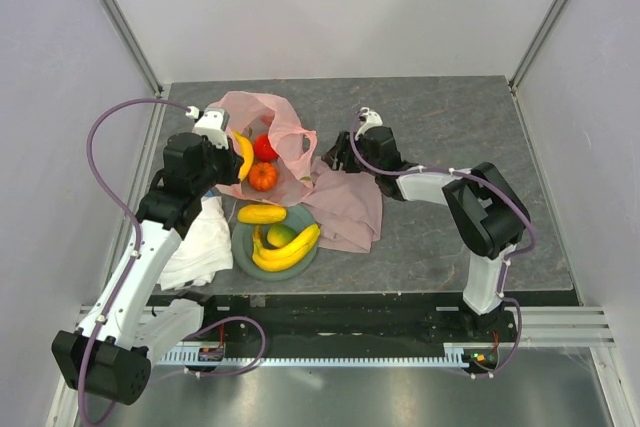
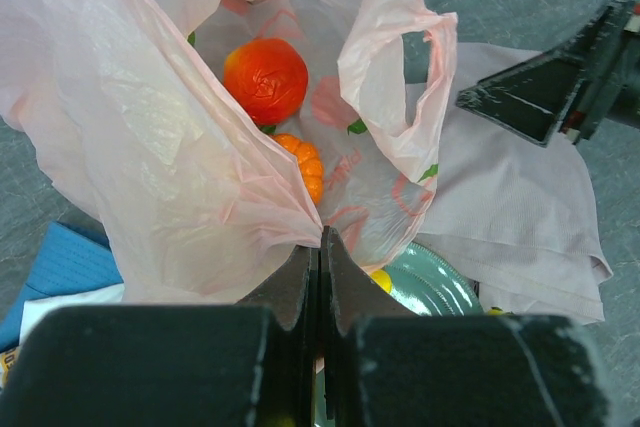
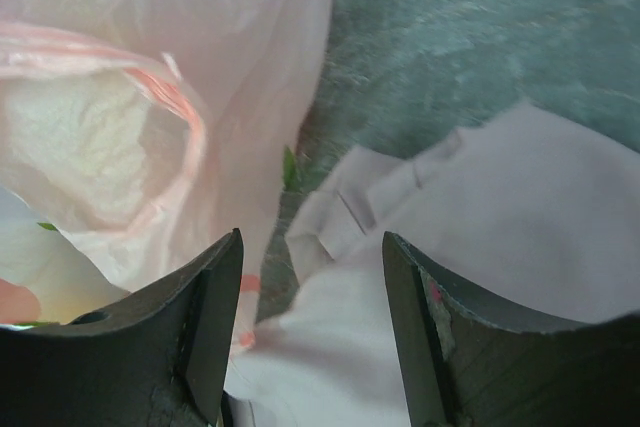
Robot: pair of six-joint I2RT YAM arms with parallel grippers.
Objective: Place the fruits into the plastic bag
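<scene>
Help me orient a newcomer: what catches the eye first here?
The pale-pink plastic bag at mid-table gapes open, a red round fruit and tangerine inside, its rim pinched in the shut left hand. Just nearer, a bunch of bananas lies on a grey-green plate.

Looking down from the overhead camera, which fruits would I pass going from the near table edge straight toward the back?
Bunch of yellow bananas → yellow oblong fruit → orange tangerine → red round fruit; the last two lie inside the translucent pale-pink plastic bag.
</scene>
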